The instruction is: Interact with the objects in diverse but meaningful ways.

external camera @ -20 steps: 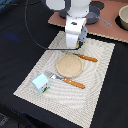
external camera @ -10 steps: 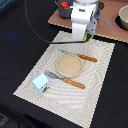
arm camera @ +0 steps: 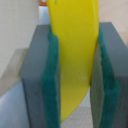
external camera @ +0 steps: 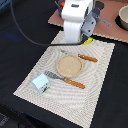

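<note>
1. The wrist view alone shows the grip: the tool (arm camera: pixel 75 70) has its grey fingers, with green ribbed pads (arm camera: pixel 52 75), closed on a smooth yellow banana (arm camera: pixel 75 50).
2. In the exterior view the tool (external camera: pixel 88 40) hangs above the striped placemat (external camera: pixel 100 80); only the banana's tip (external camera: pixel 89 42) shows.
3. Farther off lie a round wooden plate (external camera: pixel 68 65), a fork (external camera: pixel 85 57), a knife (external camera: pixel 67 80) and a boxy pale carton (external camera: pixel 41 83).

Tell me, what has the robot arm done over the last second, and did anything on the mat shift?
The arm has swung from above the mat toward the exterior view's upper right and away from the round wooden plate. Its gripper is shut on the yellow banana, carried along with it. The carton, the fork and the knife lie where they were on the placemat.
</note>
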Controlling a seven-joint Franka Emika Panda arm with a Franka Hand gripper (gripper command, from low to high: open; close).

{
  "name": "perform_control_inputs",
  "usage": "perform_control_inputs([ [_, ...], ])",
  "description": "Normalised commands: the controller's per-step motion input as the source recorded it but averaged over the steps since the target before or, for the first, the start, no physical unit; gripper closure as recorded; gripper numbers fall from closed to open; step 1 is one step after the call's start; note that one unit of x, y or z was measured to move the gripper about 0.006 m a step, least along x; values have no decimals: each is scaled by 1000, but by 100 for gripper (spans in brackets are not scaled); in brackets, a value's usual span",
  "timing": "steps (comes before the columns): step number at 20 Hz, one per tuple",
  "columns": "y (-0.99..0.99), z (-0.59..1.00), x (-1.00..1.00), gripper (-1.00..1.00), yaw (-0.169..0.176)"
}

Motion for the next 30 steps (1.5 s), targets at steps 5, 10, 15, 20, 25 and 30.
perform_control_inputs([
  [5,-549,-443,0,100,2],
  [10,-99,-190,146,100,0],
  [15,86,110,520,100,0],
  [20,59,62,406,100,1],
  [25,0,-49,195,-100,0],
  [30,0,28,110,-100,4],
])
